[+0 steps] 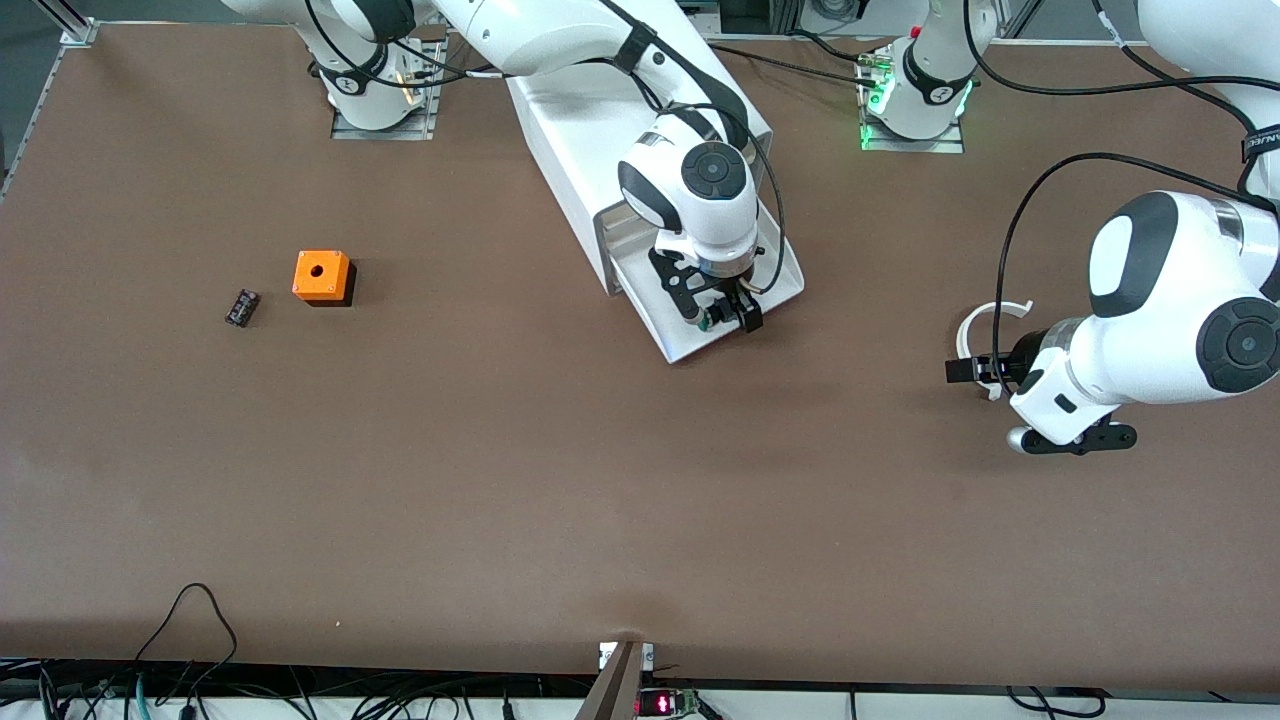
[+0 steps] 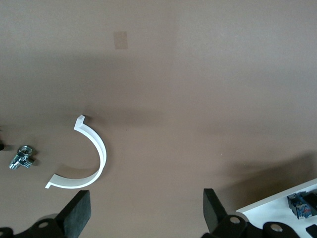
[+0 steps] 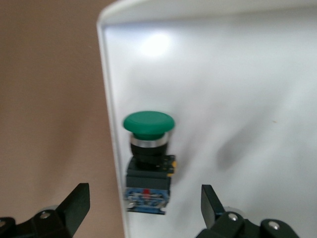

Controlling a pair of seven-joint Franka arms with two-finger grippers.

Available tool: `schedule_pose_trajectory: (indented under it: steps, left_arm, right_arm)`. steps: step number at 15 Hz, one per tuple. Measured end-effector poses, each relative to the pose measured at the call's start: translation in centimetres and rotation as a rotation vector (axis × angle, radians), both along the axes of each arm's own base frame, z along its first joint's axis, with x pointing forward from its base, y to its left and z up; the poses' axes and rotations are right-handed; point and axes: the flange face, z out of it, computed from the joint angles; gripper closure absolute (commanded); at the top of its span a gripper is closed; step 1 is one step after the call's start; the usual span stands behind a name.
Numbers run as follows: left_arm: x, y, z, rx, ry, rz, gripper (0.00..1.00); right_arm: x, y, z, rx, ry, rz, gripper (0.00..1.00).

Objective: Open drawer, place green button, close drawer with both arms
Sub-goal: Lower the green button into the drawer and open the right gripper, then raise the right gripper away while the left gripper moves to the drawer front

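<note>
The lowest drawer (image 1: 675, 335) of the white cabinet (image 1: 580, 140) is pulled out. The button (image 3: 147, 148), with a green cap and black body, lies on its side in the drawer (image 3: 237, 99), against its side wall. It shows small in the front view (image 1: 706, 321). My right gripper (image 1: 728, 318) is open just above the button, with a finger on either side and not touching it (image 3: 143, 208). My left gripper (image 1: 960, 370) is open and empty (image 2: 146, 210), high over the bare table toward the left arm's end. A corner of the drawer (image 2: 277, 208) shows in its view.
A white curved piece (image 1: 990, 325) lies on the table by my left gripper, with a small metal fitting (image 2: 21, 157) beside it. An orange cube with a hole (image 1: 321, 277) and a small black part (image 1: 242, 307) sit toward the right arm's end.
</note>
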Motion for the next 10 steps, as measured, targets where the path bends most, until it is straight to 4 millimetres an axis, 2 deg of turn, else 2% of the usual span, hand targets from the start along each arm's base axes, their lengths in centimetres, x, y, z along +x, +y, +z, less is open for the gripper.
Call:
schedule_pose_trajectory:
  steps: [2, 5, 8, 10]
  left_arm:
    - [0.1, -0.2, 0.0, 0.012, -0.005, 0.054, 0.04]
    - [0.4, -1.0, -0.6, 0.026, -0.039, 0.143, 0.04]
    - [0.0, -3.1, -2.8, 0.028, -0.092, 0.209, 0.04]
    - [-1.1, -5.0, -5.0, 0.028, -0.112, 0.249, 0.04]
  right_arm:
    - [1.9, -1.0, 2.1, 0.010, -0.032, -0.023, 0.01]
    - [5.8, -3.9, 5.9, 0.041, -0.073, -0.051, 0.01]
    - [9.5, -8.2, 9.7, 0.040, -0.078, -0.017, 0.01]
    - [11.4, -11.3, 10.8, 0.016, -0.050, 0.095, 0.01]
